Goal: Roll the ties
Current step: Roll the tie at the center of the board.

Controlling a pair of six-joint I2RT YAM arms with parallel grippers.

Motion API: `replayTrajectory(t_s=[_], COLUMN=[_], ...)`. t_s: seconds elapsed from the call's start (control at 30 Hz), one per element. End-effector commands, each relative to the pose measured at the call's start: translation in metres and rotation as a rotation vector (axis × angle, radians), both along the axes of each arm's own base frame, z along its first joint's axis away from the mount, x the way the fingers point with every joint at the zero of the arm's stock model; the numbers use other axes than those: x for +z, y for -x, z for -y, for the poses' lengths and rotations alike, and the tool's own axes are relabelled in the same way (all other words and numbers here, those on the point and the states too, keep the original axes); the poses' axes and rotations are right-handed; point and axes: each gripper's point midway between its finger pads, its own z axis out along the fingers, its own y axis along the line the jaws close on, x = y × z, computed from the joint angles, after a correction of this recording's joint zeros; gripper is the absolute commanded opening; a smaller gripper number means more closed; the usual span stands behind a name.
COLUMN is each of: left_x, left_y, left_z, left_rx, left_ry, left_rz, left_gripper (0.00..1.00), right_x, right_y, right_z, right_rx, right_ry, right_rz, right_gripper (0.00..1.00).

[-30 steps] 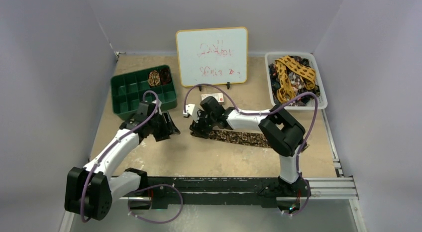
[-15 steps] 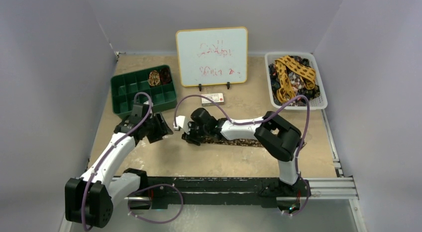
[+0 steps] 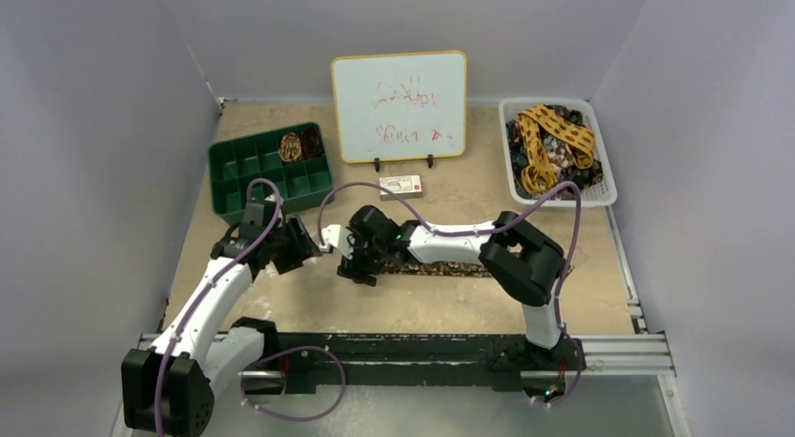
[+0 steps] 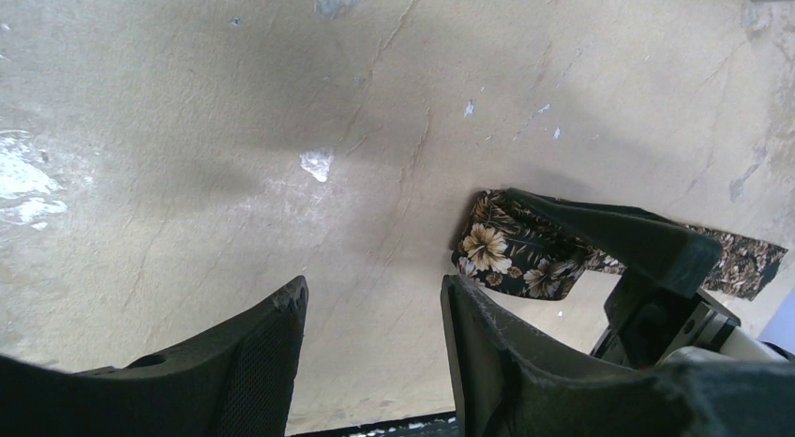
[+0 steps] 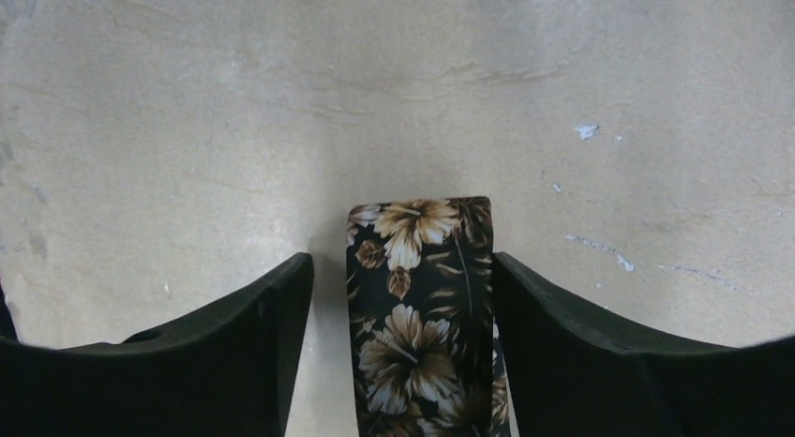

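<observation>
- Both grippers have shifted left and toward the arm bases over the last second, the right one further than the left.
- Right gripper point(image 5: 400, 261): jaws spread, pointing down at the table point(image 3: 309, 306). They straddle the squared end of a dark tie point(image 5: 417, 343) printed with tan flowers. The tie lies flat between the fingers and is not pinched; bare table shows beside one finger, while the other sits just beside the fabric's edge.
- From that end, the tie runs flat to the right across the table, under the right forearm.
- Left gripper point(image 4: 373, 287): released, with only bare table between its fingers. It hangs near the tie's end, just left of the right gripper.
- Green tray point(image 3: 234, 179): at the back left, with coiled ties point(image 3: 291, 146) in its far right compartments.
- Whiteboard point(image 3: 398, 106): upright at the back centre, with a small card point(image 3: 400, 184) in front of it.
- White basket point(image 3: 511, 151): at the back right, holding a heap of loose ties point(image 3: 553, 137), a mustard one on top.
</observation>
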Motion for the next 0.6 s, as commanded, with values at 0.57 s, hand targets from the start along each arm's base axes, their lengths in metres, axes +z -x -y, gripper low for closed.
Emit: replayTrajectory(t_s=[0.57], left_x=[0.002], left_y=[-0.016], left_z=[0.037], left_rx=[-0.133], left_ry=[0.19], left_rz=[0.096], left_gripper=[0.53], right_x=[0.088], right_y=[-0.017], right_z=[0.084], right_rx=[-1.056], right_ry=[-0.432], right_rz=[-0.779], right_gripper=[0.99])
